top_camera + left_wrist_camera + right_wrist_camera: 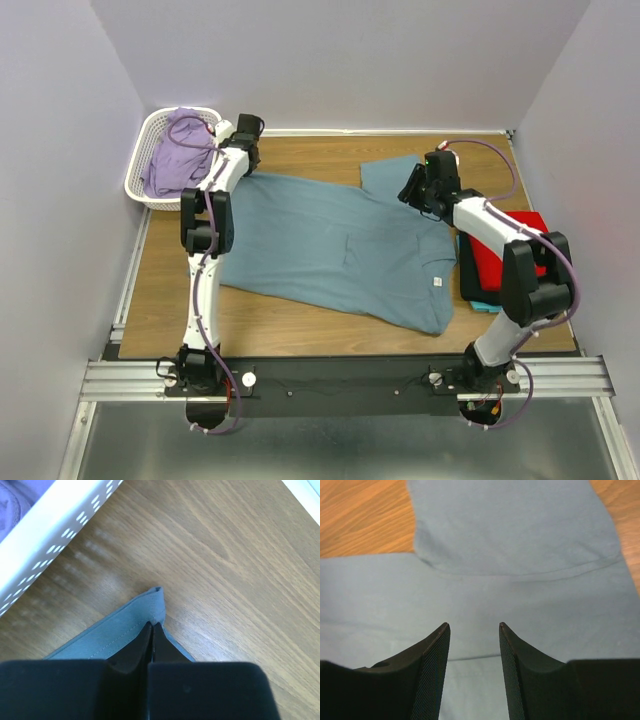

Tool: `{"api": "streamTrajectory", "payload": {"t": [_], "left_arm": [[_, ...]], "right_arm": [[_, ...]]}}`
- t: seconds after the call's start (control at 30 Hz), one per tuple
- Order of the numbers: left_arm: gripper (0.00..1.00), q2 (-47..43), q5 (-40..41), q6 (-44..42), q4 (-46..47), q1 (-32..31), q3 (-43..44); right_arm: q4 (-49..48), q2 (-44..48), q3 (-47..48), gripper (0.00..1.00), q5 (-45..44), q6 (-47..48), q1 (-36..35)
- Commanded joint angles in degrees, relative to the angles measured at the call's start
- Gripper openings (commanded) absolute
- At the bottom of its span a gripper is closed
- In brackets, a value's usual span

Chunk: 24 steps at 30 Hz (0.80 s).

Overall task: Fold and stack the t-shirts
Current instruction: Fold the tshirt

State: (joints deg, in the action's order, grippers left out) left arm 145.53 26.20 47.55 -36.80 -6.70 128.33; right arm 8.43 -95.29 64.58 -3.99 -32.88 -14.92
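My left end effector (pixel 152 626) is closed tight on the very tip of one hem corner of the blue-grey shirt (pixel 320 240), at about 11 o'clock on the tabletop (pixel 300 325), just beside the white basket (pixel 55 517). My right end effector (pixel 474 626) is partly open and holds nothing. It hangs over the shirt where the far sleeve (pixel 510 525) meets the body, at about 1 o'clock.

The shirt lies spread flat across the middle of the tabletop. Its long axis runs roughly from 10 o'clock to 4 o'clock, with the hem at my left side and the neck, marked by its white label (pixel 437 281), pointing toward 4 o'clock. The far sleeve sticks out toward 12 o'clock.

The weak point is my left grip. Only a sliver of cloth sits between the fingers, so a quick lift or a sideways pull could let the corner slide out. With my right side gripping nothing, a pull from the left alone would drag the shirt askew. If my right fingers close here, they might catch only the sleeve layer and bunch the fold. The folded red shirt (pixel 527 222) on the black one (pixel 482 304) sits at 3 o'clock, near my right arm, and a wide swing could knock that stack.
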Motion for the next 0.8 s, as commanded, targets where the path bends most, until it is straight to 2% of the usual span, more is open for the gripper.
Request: {"api": "streamTrajectory", "payload": {"t": [0.0, 0.27, 0.43, 0.77], "left_arm": [[0.00, -2.36, -2.99, -1.84, 1.20, 0.55, -4.14], [0.00, -6.67, -4.92, -3.87, 6.30, 0.72, -12.84], [0.00, -8.77, -5.01, -5.01, 8.67, 0.99, -16.09], [0.00, -11.06, -7.30, -6.24, 11.39, 3.09, -21.01]], "right_arm": [[-0.78, -5.68, 3.71, 0.52, -4.53, 1.42, 2.26], [-0.34, -16.06, 12.23, 0.53, -11.92, 3.09, 5.77], [0.19, -18.53, 14.26, 0.53, -15.86, 3.70, 7.01], [2.30, -25.64, 20.41, 0.54, -17.01, 3.71, 8.06]]}}
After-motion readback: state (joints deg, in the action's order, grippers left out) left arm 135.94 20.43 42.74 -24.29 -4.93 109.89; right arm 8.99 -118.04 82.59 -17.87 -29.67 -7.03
